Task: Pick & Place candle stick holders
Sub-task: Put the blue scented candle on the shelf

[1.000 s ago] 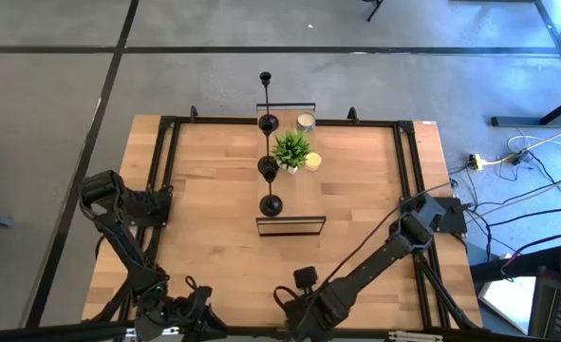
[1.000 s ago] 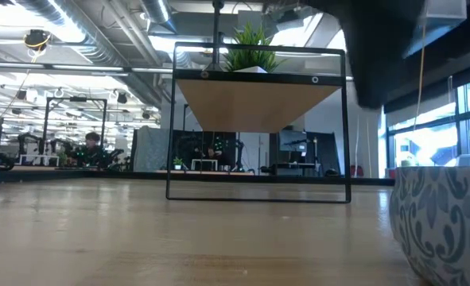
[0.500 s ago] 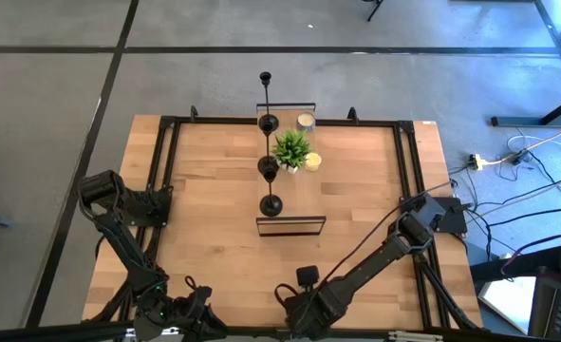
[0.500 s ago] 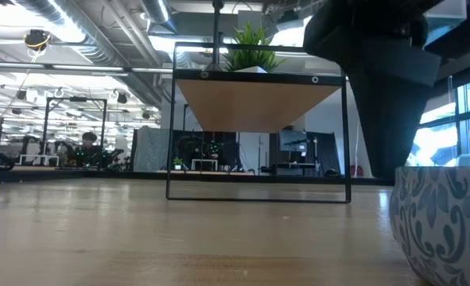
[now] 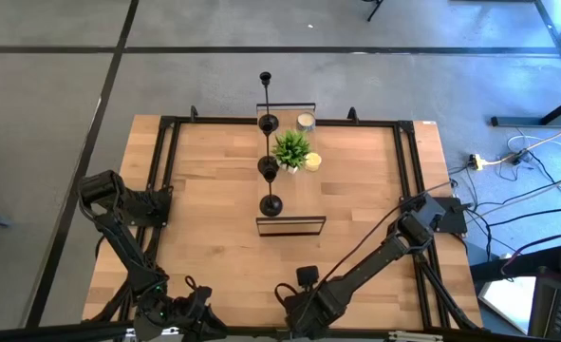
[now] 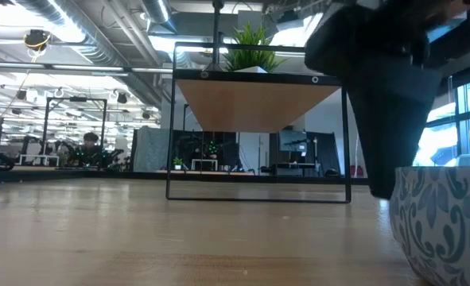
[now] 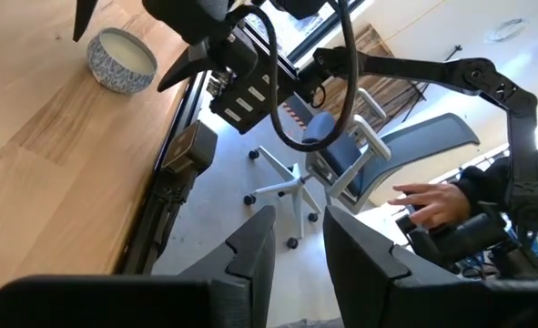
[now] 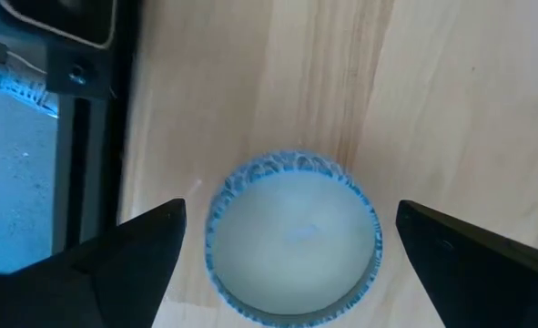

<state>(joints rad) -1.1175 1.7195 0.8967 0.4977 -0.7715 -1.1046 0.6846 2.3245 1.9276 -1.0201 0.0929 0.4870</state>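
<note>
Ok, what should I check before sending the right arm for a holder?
1. Right gripper open and empty: ok.
2. Right gripper aimed at a holder: not ok, it hangs over the patterned bowl at the table's near edge.
3. Holders upright, in a row on the shelf: ok.
4. Plant apart from the middle holder: cannot tell.
5. Left gripper out of the way, at the near left corner: ok.

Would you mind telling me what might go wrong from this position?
1. The right gripper hangs open straight above a blue-patterned candle jar, not a candle stick holder; it may grab the wrong thing.
2. The holders stand in a tight row beside the potted plant on the small shelf; reaching for one could topple its neighbours.
</note>
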